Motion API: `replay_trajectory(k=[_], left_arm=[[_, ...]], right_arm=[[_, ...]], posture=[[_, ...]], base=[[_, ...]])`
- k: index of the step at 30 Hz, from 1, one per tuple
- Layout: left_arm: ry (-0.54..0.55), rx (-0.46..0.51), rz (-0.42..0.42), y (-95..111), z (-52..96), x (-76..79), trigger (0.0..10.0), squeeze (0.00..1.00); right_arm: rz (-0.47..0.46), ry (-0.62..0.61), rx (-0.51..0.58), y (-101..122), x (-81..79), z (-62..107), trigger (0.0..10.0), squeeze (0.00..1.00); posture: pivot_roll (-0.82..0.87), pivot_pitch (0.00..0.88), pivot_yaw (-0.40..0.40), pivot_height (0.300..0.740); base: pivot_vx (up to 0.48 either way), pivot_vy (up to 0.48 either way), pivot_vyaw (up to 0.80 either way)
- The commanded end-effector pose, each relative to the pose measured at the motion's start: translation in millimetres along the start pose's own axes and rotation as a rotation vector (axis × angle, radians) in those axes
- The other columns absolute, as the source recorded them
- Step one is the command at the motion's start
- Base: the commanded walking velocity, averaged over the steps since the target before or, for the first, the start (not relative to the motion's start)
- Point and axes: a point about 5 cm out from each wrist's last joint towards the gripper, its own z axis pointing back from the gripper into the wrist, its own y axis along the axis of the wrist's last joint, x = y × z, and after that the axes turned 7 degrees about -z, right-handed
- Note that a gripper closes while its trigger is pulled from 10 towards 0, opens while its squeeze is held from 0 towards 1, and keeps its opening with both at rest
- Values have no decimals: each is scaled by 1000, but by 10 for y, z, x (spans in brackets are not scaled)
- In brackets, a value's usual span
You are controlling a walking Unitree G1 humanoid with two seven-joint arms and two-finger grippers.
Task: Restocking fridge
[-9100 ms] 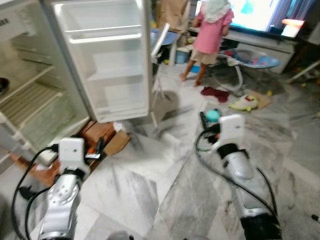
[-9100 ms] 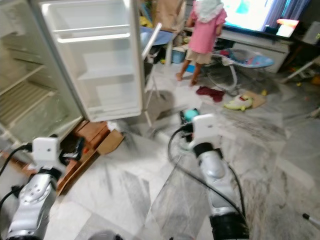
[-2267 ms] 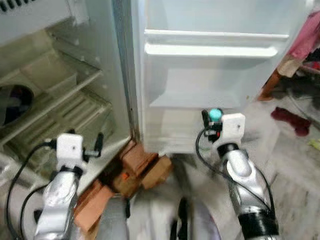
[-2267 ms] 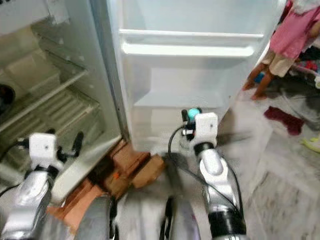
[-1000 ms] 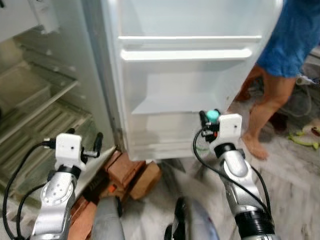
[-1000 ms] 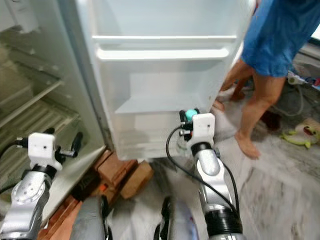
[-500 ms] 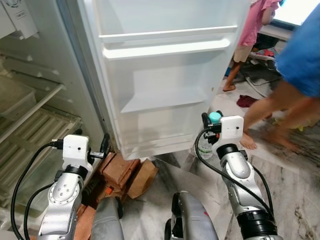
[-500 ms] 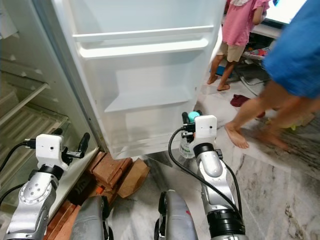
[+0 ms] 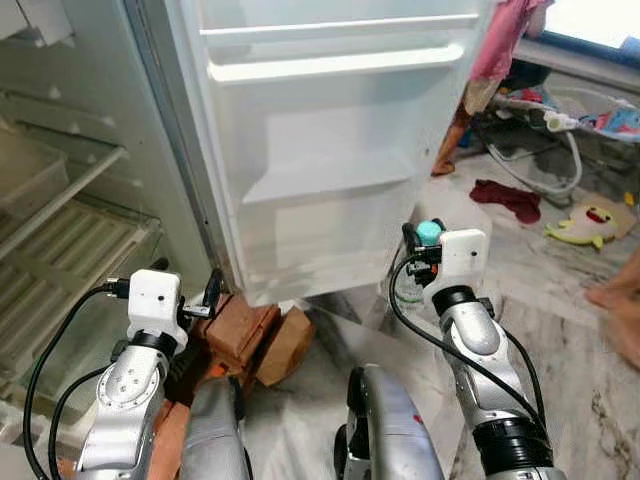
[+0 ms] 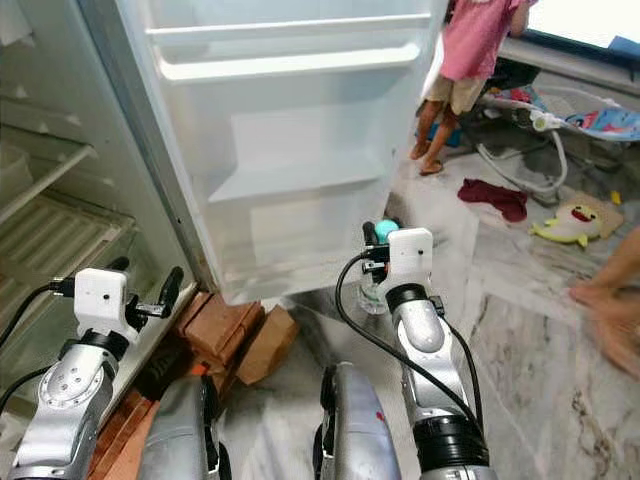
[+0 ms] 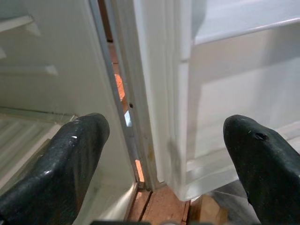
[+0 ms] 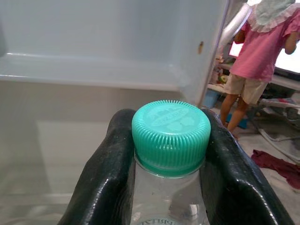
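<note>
The white fridge stands open, its door [image 9: 330,150] swung out in front of me with bare door shelves [image 9: 335,180]. A clear plastic bottle with a teal cap [image 9: 428,232] is upright in my right gripper [image 9: 420,245], which is shut on its neck just below and in front of the door's lower right corner. In the right wrist view the cap [image 12: 171,136] sits between the two black fingers [image 12: 108,178]. My left gripper [image 9: 190,285] is open with nothing in it, low by the hinge side between the door and the fridge's inner shelves [image 9: 60,230].
Bricks [image 9: 250,335] prop up the fridge base. A person in pink [image 9: 500,50] stands behind the door, and another person's foot [image 9: 615,300] is at the right edge. A red cloth [image 9: 510,198] and a soft toy [image 9: 585,220] lie on the marble floor.
The view has tilted and shifted a little. The person in blue has walked off to the right, leaving a foot in view. Both grippers have moved lower and turned a little.
</note>
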Motion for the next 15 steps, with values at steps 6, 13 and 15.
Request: replay_trajectory(k=[6,13,15], left_arm=[[-13,19,3,37,-14,9,10000,0],[-11,19,5,39,-16,8,10000,0],[-10,18,6,39,-18,8,10000,0]], right_arm=[[18,0,30,59,21,-39,10000,0],[25,5,34,65,17,-44,10000,0],[27,7,35,67,11,-45,10000,0]], posture=[[20,87,-49,586],[20,86,-49,586],[19,87,-51,586]], base=[[346,0,0],[342,0,0],[339,0,0]])
